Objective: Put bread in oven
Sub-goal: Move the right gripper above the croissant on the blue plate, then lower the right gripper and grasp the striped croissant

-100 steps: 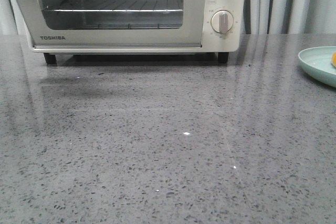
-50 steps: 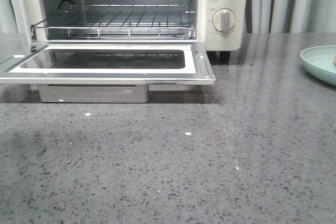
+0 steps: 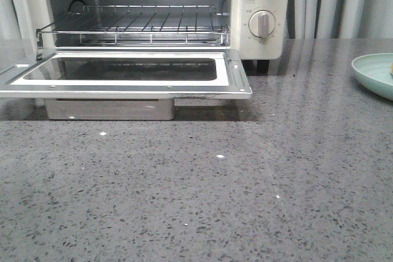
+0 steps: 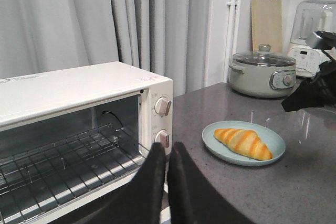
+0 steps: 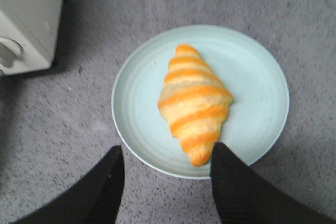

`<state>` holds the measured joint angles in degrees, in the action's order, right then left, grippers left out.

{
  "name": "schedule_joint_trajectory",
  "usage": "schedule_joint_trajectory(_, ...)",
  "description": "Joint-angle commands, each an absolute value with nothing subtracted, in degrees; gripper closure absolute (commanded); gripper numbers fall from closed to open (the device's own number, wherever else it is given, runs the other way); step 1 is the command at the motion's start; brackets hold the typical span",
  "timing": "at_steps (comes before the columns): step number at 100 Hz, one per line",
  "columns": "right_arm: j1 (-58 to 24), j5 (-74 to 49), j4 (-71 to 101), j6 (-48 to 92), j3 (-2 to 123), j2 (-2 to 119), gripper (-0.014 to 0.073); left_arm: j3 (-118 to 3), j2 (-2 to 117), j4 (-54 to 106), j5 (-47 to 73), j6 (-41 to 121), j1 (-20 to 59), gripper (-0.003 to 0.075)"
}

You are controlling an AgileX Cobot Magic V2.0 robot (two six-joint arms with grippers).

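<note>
Nothing moves since half a second ago; oven (image 3: pixel 141 35) door stays down. Right claw (image 5: pixel 165 174), spread, hovers above soft, light bread (image 5: pixel 195 103): grip its thick middle gently. Left claw (image 4: pixel 167 158) is pressed together.

Bread (image 5: pixel 195 103): golden-orange with paler cream stripes across its segments. Plate (image 5: pixel 142 103): pale mint green, plain. Oven (image 4: pixel 79 85): cream-white body; knobs (image 3: pixel 262 24) same cream; wire rack (image 3: pixel 132 26) silver metal; door frame (image 3: pixel 236 78) bright metal around dark glass. Surface (image 3: pixel 202 200): grey, speckled with dark and white flecks, glossy. Left gripper (image 4: pixel 164 174) and right gripper (image 5: pixel 165 174): black fingers. Curtains (image 4: pixel 63 19), upper left of left wrist view: light grey. Pot (image 4: pixel 261 74): grey-green.
</note>
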<state>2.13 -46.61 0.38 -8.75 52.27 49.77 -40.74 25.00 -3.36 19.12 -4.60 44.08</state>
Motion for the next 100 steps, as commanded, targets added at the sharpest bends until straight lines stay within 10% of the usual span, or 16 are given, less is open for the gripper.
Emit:
schedule_joint_trajectory(1, 2.2, -47.2, 0.0, -8.4, 57.2, 54.3, 0.0249, -42.6, 25.4, -4.0, 16.7, -4.7, 44.6, 0.0741)
schedule_joint_trajectory(100, 2.2, -47.4, -9.0, -8.4, 67.4, 80.6, 0.0249, -42.6, 25.4, -5.7, 17.5, -4.7, 44.6, 0.0741)
